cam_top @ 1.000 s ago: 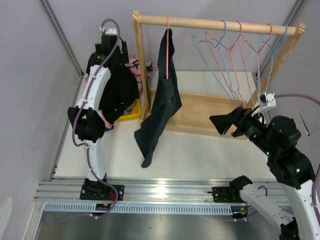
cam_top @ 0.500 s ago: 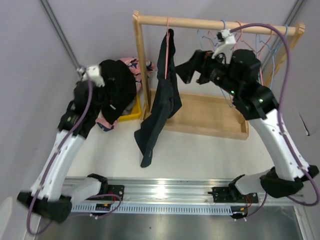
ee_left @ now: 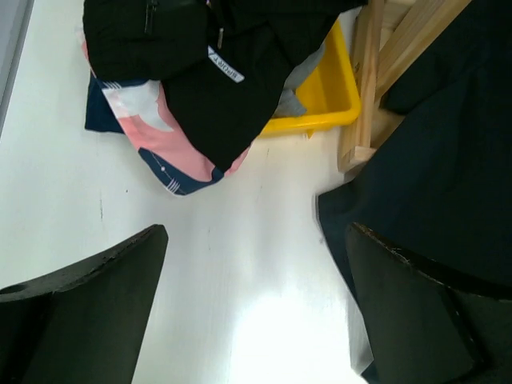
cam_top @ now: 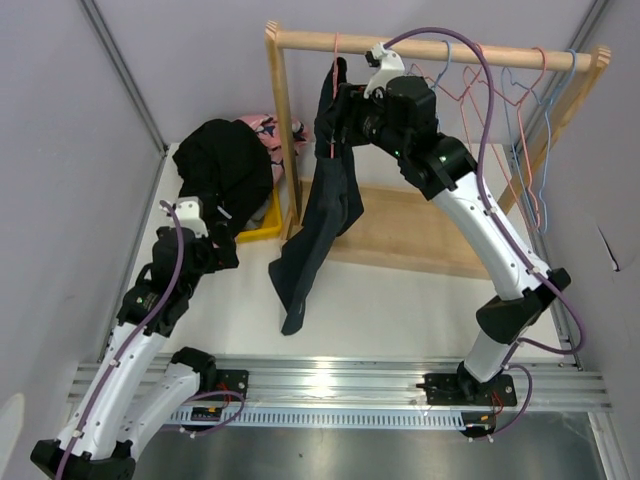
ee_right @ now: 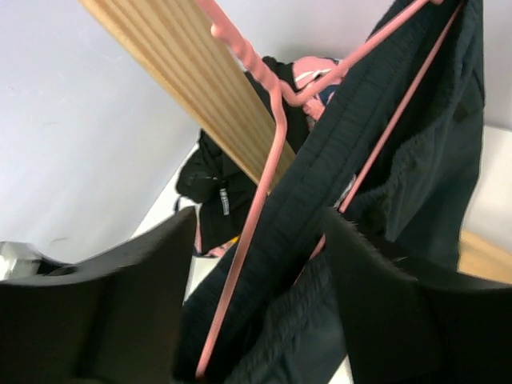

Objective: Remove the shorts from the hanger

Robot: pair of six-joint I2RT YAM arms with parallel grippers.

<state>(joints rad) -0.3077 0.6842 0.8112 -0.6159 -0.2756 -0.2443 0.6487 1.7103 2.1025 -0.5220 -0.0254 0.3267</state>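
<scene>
Dark charcoal shorts (cam_top: 325, 210) hang from a pink hanger (cam_top: 334, 95) on the wooden rail (cam_top: 430, 46), their lower end touching the table. My right gripper (cam_top: 338, 108) is open at the top of the shorts, its fingers on either side of the waistband (ee_right: 320, 216) and the hanger wire (ee_right: 250, 240). My left gripper (cam_top: 222, 248) is open and empty, well above the white table left of the hanging shorts (ee_left: 448, 160). Black shorts (cam_top: 225, 170) lie heaped at the back left over pink patterned shorts (ee_left: 168, 152) and a navy piece (ee_left: 104, 112).
A yellow bin (ee_left: 324, 96) sits under the pile beside the rack's left post (cam_top: 280, 130). Several bare pink and blue hangers (cam_top: 500, 100) hang on the rail's right part. The rack's wooden base (cam_top: 420, 230) lies behind the shorts. Grey walls stand left and right.
My right arm swung from the table's right side up and left to the hanging shorts' top. My left arm drew back from the pile at the back left toward the front, still well above the table.
</scene>
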